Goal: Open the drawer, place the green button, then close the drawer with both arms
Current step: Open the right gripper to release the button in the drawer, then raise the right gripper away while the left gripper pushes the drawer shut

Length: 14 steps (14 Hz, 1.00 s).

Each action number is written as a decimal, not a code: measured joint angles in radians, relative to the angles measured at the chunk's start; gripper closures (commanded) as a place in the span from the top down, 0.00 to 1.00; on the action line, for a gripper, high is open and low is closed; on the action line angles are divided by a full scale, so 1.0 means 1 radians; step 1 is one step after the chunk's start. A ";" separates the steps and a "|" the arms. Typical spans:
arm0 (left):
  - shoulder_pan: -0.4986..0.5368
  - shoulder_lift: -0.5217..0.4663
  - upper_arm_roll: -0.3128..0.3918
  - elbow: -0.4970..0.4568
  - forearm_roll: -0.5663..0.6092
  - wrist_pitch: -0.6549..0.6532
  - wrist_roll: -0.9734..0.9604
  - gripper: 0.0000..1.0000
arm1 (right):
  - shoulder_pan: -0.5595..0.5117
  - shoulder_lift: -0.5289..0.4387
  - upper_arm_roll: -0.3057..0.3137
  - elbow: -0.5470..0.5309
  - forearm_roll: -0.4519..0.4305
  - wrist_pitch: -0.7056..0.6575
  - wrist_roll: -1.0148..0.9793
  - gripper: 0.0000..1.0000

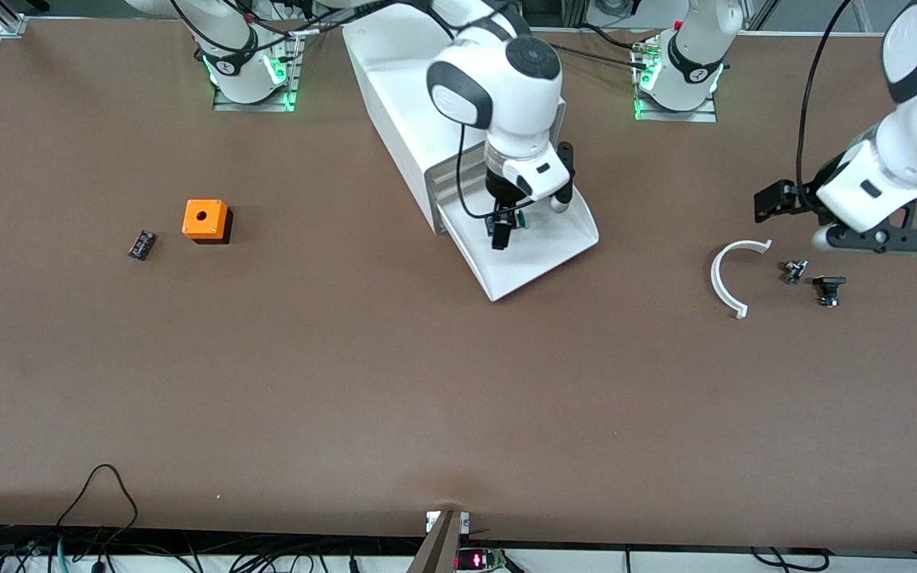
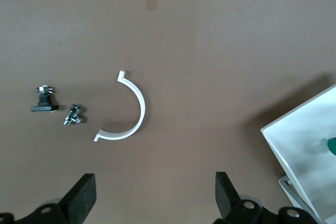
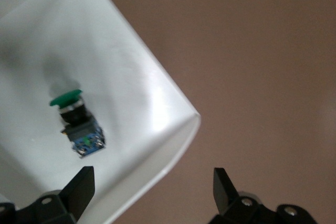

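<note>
The lowest drawer of the white cabinet is pulled out toward the front camera. The green-capped button lies on its side in the drawer, free of any gripper. My right gripper hangs open and empty over the drawer. In the right wrist view the button lies on the drawer floor, and my right gripper straddles the drawer's rim corner. My left gripper is open and empty over the table at the left arm's end. In the left wrist view my left gripper shows bare table between its fingers.
A white arc and two small black parts lie under the left gripper; the arc also shows in the left wrist view. An orange cube and a small black part lie toward the right arm's end.
</note>
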 measured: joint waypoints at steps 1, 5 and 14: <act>0.000 0.027 0.000 -0.009 -0.017 0.034 -0.004 1.00 | -0.015 -0.035 -0.023 0.003 0.000 -0.007 0.006 1.00; -0.012 0.150 -0.059 -0.152 -0.053 0.385 -0.135 1.00 | -0.137 -0.152 -0.061 -0.026 0.000 -0.042 0.038 1.00; -0.270 0.344 -0.125 -0.318 -0.053 0.754 -0.613 1.00 | -0.408 -0.261 -0.067 -0.268 0.022 -0.048 0.710 1.00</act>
